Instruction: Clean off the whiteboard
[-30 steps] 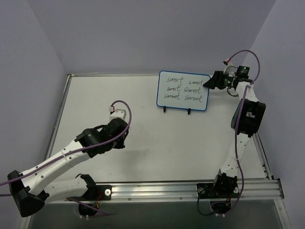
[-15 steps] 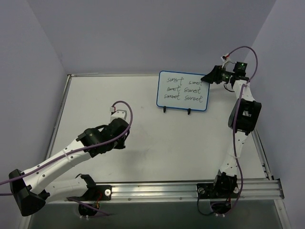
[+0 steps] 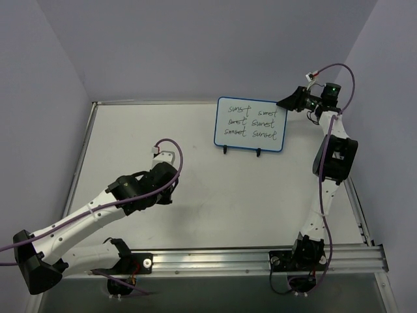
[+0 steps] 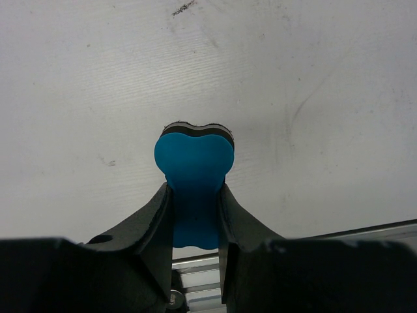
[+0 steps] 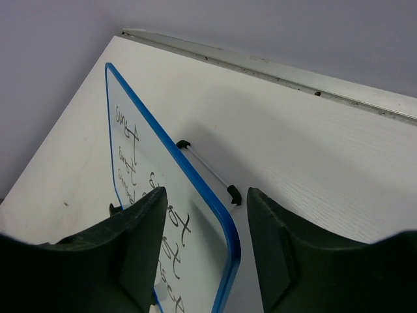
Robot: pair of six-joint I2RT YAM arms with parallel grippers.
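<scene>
The whiteboard (image 3: 251, 124), blue-framed with black handwritten words, stands on two black feet at the back of the table. It also shows in the right wrist view (image 5: 150, 176). My right gripper (image 3: 287, 102) is open, its jaws straddling the board's upper right corner without touching; in the right wrist view the gripper (image 5: 205, 215) has one finger in front of the board and one behind. My left gripper (image 3: 164, 195) is shut on the blue bone-shaped eraser (image 4: 193, 173), held low over the table at front left, far from the board.
A metal rail (image 3: 260, 257) runs along the table's near edge. A raised metal edge (image 5: 273, 68) borders the table behind the board. Purple walls close in the back and sides.
My right gripper rose from the board's right edge to its upper right corner. My left gripper stayed in place with the eraser.
</scene>
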